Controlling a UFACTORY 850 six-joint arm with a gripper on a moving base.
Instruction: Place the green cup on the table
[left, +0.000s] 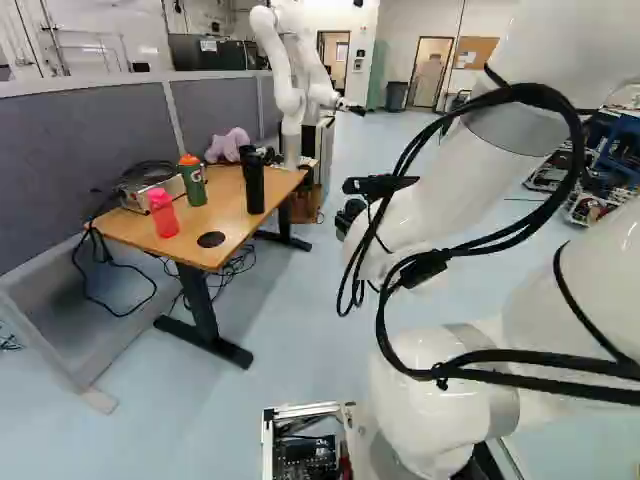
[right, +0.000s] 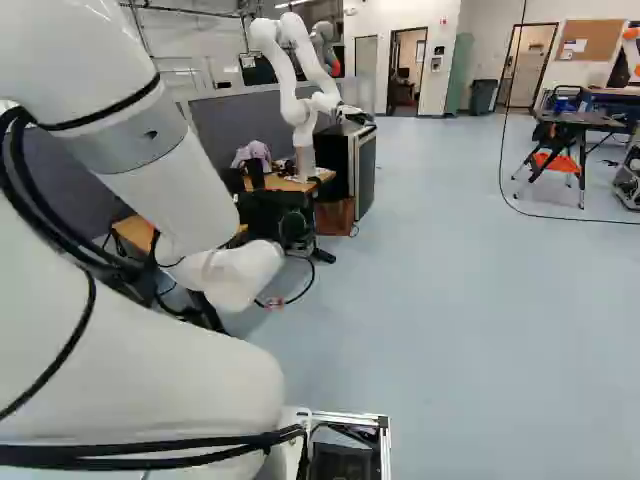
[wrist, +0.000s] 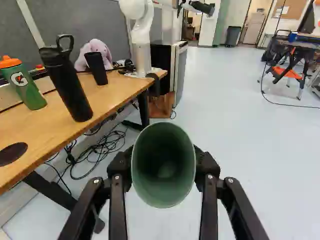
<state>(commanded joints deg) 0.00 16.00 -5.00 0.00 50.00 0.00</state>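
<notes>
The claw (wrist: 163, 172) holds the green cup (wrist: 164, 197) between its two fingers. Bottles and a black cup (wrist: 96, 68) stand on the wooden table (wrist: 107, 100).

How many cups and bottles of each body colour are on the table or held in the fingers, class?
Black: 2 (loop-topped bottle, black cup)
Green: 2 (orange-capped bottle, green cup)
Pink: 1 (pink bottle)
Total: 5

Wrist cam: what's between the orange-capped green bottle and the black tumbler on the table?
A tall black bottle with a loop handle stands between the green bottle and the tumbler in the wrist view.
</notes>
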